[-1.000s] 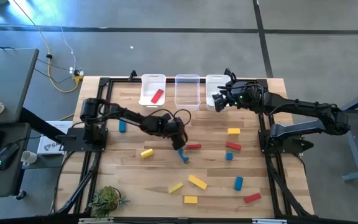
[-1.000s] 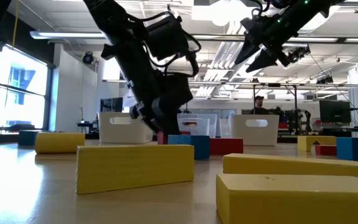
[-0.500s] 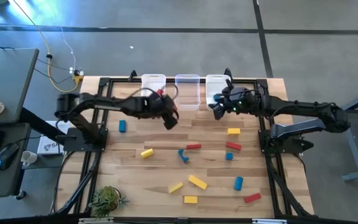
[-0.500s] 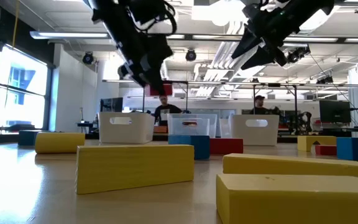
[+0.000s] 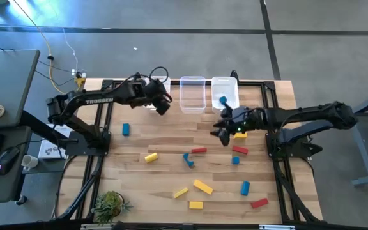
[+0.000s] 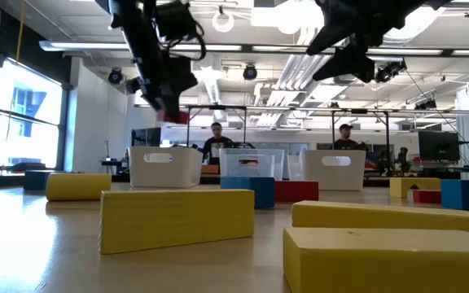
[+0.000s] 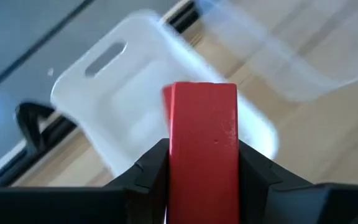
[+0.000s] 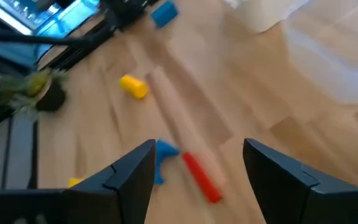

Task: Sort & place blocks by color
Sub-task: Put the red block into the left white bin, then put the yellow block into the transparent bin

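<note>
A small red rectangular block (image 7: 202, 152) is clamped in the left gripper's (image 7: 202, 163) jaws above the left white plastic bin (image 7: 114, 87), poised for dropping. The right gripper (image 5: 225, 126), jaws apart and empty, hangs over the wooden surface (image 5: 165, 169) near loose blocks.

Three bins (image 5: 192, 94) stand side by side behind scattered blocks (image 5: 202, 186).

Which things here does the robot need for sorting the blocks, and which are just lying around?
For the job:
- red block in the left gripper
- loose blocks on the table
- three bins
- right gripper, open

Just lying about:
- plant
- computer mouse
- yellow cable
</note>
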`<state>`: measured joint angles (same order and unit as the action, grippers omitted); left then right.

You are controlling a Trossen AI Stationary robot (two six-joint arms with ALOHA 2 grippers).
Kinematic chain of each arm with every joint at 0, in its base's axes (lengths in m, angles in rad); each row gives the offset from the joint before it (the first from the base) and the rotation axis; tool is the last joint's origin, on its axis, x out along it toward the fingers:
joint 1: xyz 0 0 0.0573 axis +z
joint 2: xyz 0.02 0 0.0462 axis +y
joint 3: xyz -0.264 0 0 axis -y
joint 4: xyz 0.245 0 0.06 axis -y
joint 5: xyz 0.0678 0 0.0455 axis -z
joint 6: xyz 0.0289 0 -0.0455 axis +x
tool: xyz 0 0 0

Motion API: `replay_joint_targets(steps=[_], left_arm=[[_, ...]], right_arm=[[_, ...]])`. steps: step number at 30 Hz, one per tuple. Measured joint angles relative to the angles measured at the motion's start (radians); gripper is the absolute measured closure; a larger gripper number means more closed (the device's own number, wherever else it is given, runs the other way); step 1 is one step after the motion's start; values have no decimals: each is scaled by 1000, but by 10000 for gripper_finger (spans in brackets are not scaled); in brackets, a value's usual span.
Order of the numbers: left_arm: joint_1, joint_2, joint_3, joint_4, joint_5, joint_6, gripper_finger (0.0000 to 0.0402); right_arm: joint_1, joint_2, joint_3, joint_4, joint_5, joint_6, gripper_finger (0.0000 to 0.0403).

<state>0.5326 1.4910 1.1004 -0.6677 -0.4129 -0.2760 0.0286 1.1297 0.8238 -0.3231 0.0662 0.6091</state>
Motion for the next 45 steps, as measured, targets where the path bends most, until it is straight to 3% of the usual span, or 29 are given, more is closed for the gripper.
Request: replay_joint_targets(steps=[9,20,31,38,45], left_arm=[[108,17,0,-9,69,7,289],[159,54,0,30,170,2,263],[168,145,1,93,163,-20,258],[168,168,1,92,165,-19,224],[168,168,1,93,168,-15,185]], right_arm=[[128,97,0,96,0,66,174],[218,199,0,118,0,119,174],[321,247,0,195,57,127,174],[380,247,0,291,72,139,174],[408,247,109,179,105,106,174]])
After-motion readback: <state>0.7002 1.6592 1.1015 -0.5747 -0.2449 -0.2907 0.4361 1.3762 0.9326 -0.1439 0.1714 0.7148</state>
